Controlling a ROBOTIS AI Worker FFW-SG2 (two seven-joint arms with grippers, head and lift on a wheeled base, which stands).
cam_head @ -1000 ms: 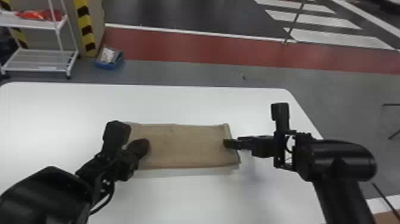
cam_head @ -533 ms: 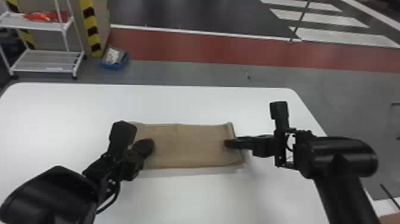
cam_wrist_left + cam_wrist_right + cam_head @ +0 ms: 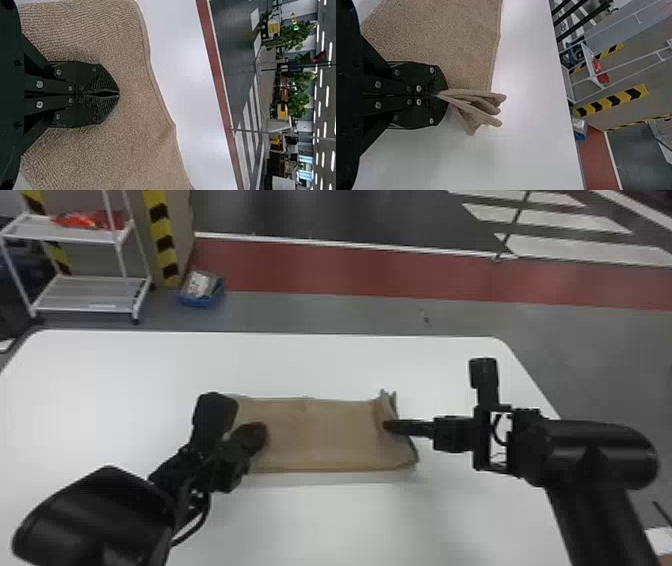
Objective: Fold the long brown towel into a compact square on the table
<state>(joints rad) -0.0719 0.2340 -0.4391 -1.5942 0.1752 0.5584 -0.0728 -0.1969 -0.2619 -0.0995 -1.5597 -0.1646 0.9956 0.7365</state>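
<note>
The brown towel (image 3: 325, 435) lies as a wide rectangle on the white table, its right end lifted and bunched. My left gripper (image 3: 257, 435) is over the towel's left part. In the left wrist view, the left gripper (image 3: 118, 94) has its fingertips together against the towel (image 3: 130, 130), with no cloth visible between them. At the towel's right end is my right gripper (image 3: 387, 426). The right wrist view has the right gripper (image 3: 440, 95) shut on the towel's edge, and folded layers of the towel (image 3: 482, 105) stick out past its tips.
White table (image 3: 320, 365) surrounds the towel on all sides. Beyond its far edge stand a white wheeled rack (image 3: 90, 292) and a blue bin (image 3: 200, 290) on the floor.
The towel's right end has risen and creased at my right gripper. Both arms have shifted only slightly in the head view, as has the background.
</note>
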